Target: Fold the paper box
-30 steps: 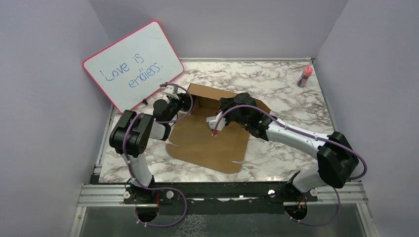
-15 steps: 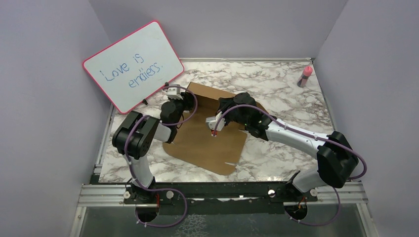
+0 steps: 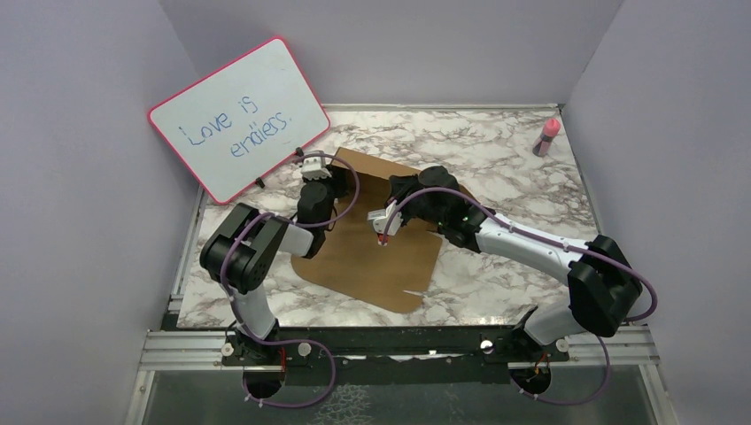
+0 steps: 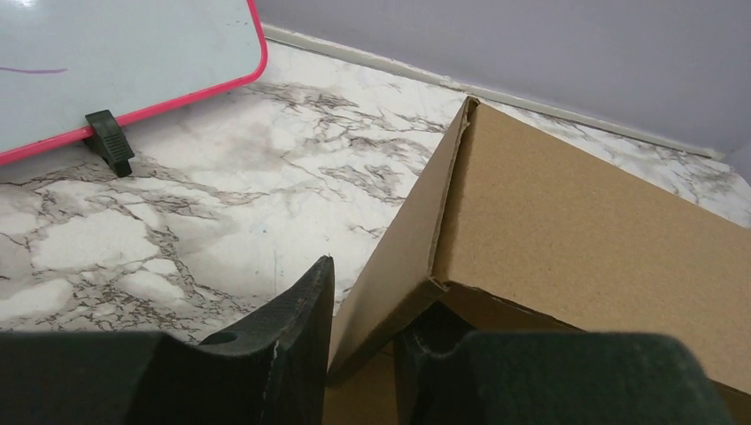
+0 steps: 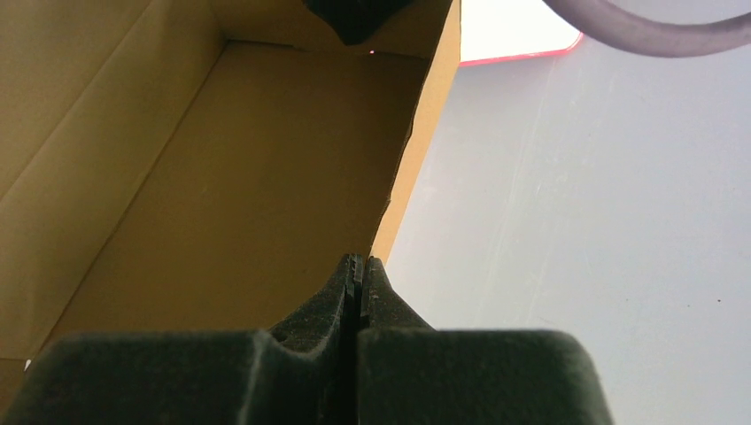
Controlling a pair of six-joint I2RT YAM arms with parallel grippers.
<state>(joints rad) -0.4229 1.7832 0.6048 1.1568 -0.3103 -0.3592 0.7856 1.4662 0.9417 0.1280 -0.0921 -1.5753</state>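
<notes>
Where walls (image 3: 398,44) ring marble table (image 3: 505,142), right gripper (image 5: 359,266) clenched, left gripper (image 4: 372,288) straddles paper box (image 4: 576,221), hold unclear.

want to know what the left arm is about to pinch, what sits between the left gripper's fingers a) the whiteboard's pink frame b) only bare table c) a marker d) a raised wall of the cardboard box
d: in the left wrist view the left gripper straddles a raised wall of the paper box, one finger on each side of it.
</notes>
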